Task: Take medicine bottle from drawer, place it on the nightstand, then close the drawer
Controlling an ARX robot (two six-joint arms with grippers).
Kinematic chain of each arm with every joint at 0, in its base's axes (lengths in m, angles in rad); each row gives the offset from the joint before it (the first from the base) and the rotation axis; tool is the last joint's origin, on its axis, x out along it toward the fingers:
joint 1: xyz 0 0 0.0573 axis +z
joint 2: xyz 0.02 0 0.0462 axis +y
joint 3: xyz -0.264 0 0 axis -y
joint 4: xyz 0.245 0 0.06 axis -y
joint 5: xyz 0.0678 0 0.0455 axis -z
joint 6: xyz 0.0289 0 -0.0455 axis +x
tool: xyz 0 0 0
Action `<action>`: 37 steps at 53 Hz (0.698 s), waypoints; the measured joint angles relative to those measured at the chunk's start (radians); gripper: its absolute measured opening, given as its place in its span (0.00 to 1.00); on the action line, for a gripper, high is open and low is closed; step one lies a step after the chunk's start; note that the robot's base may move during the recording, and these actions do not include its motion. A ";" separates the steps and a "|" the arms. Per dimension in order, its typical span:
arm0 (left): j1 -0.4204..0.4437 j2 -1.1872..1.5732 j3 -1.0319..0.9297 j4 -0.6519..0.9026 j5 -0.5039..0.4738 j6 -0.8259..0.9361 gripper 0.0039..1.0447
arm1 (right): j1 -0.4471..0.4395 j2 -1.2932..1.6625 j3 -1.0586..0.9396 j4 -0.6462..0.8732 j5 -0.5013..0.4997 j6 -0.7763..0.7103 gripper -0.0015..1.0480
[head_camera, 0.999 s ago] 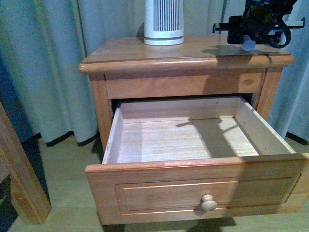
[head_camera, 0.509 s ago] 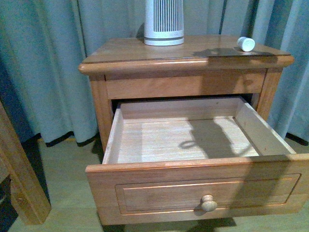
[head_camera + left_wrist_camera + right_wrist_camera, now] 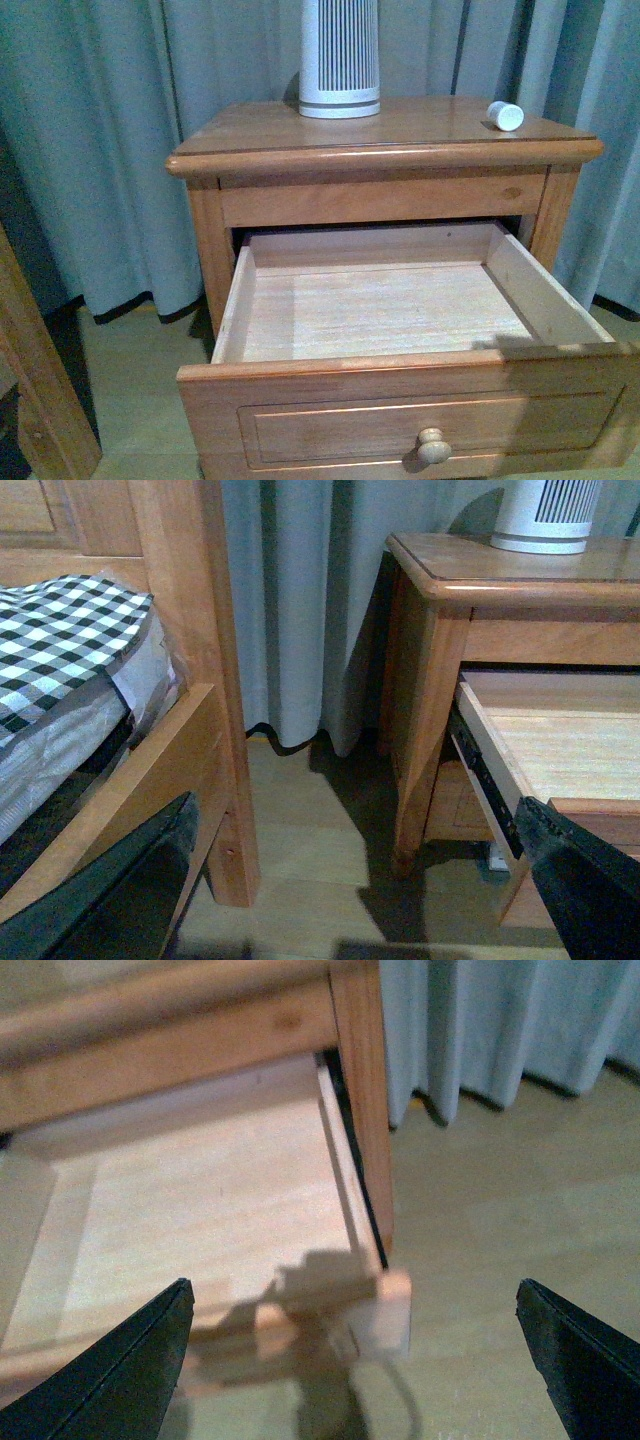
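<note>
The small white medicine bottle (image 3: 505, 115) lies on its side on the nightstand (image 3: 400, 150) top, near its right rear corner. The upper drawer (image 3: 400, 400) stands pulled out, its pale wood interior empty, its round knob (image 3: 432, 445) at the front. Neither arm shows in the front view. My left gripper (image 3: 350, 880) is open and empty, low beside the nightstand's left side, over the floor. My right gripper (image 3: 350, 1360) is open and empty, above the drawer's front right corner (image 3: 385, 1310).
A tall white ribbed device (image 3: 340, 60) stands at the back of the nightstand top. Blue curtains (image 3: 100, 130) hang behind. A wooden bed frame (image 3: 190, 680) with a checked cover (image 3: 60, 630) stands to the left. The floor (image 3: 500, 1210) is pale wood.
The right gripper, over the nightstand's right rear corner a second ago, has left the front view, leaving the bottle on the top. The view has shifted slightly.
</note>
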 joint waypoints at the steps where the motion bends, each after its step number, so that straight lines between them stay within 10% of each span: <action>1: 0.000 0.000 0.000 0.000 0.000 0.000 0.94 | 0.005 -0.003 -0.031 0.011 0.000 0.011 0.93; 21: 0.000 0.000 0.000 0.000 0.000 0.000 0.94 | 0.156 0.532 -0.187 0.560 0.051 0.133 0.93; 37: 0.000 0.000 0.000 0.000 0.000 0.000 0.94 | 0.155 0.808 -0.012 0.702 0.049 0.103 0.93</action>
